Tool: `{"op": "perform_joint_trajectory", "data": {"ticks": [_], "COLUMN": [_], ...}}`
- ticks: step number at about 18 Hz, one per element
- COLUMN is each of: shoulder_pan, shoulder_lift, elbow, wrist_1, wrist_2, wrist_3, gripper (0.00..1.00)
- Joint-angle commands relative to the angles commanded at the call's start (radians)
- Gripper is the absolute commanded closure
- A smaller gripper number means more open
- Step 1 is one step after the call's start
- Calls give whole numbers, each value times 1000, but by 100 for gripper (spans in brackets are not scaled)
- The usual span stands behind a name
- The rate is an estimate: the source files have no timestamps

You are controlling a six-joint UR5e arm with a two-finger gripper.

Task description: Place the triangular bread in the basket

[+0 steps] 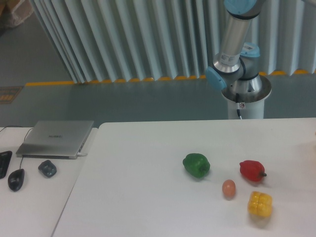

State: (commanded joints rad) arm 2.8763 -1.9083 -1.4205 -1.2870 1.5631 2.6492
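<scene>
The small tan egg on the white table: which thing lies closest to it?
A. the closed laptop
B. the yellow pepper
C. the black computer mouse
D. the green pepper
B: the egg sits just left of and slightly above the yellow pepper, while the green pepper is farther off at upper left.

faint logo on laptop (55, 138) lid, unreadable, no other text

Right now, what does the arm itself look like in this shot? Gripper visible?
Only the lower part of the arm shows: silver-grey cylindrical links with light blue joint caps, on a round metallic base atop a white pedestal. A thin dark cable runs down the pedestal front, beside a small red mark. The upper arm leaves the frame at the top; the gripper is not in view.
</scene>
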Motion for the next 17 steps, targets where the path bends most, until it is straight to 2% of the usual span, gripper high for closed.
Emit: {"op": "perform_joint_trajectory", "data": {"ticks": [7, 11, 17], "shoulder_pan": [-64, -144, -227], "shoulder_lift": [3, 3, -2], "elbow": [2, 2, 2], "wrist_1": [5, 6, 21], "wrist_2": [-2, 6, 6], "wrist_3": [-55, -207, -342], "gripper": [0, 0, 0]}}
